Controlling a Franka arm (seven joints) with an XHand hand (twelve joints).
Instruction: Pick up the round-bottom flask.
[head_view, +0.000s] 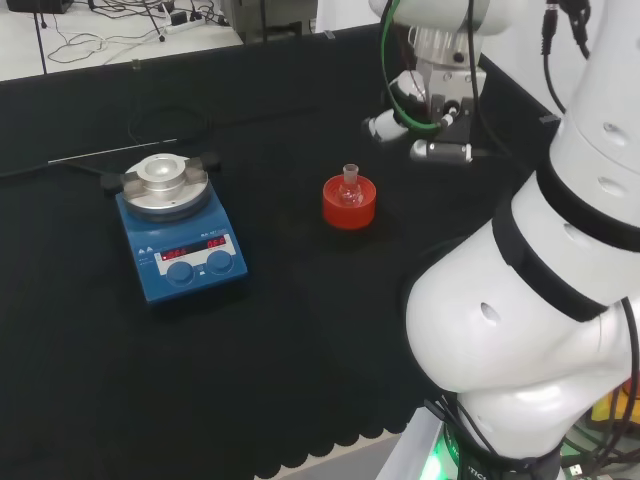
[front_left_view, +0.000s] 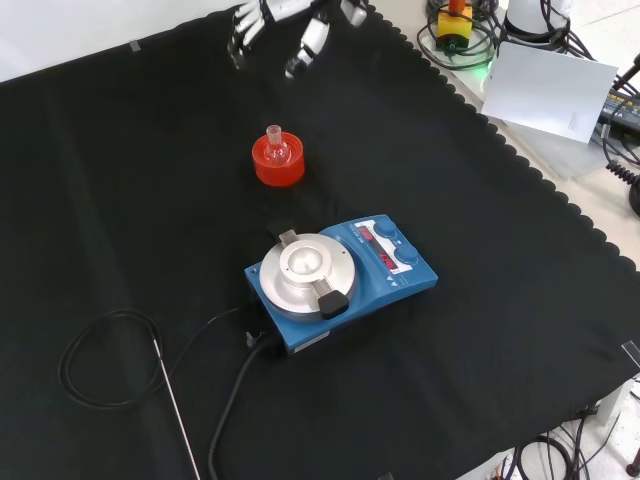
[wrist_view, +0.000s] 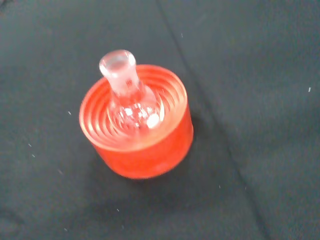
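Approaching is the step in hand: the hand (front_left_view: 275, 30), fingers relaxed and empty, hovers near the cloth's (front_left_view: 120, 200) far edge in the front view, apart from the round-bottom flask (front_left_view: 274, 143) upright in its red ribbed stand (front_left_view: 279, 166) mid-cloth, so the next move calls for descending over the neck and closing.

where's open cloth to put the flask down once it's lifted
Wide bare black cloth lies right of the blue hotplate stirrer in the front view, and left of the red ribbed stand. It is tighter between stand and stirrer, and by the black cable loop.
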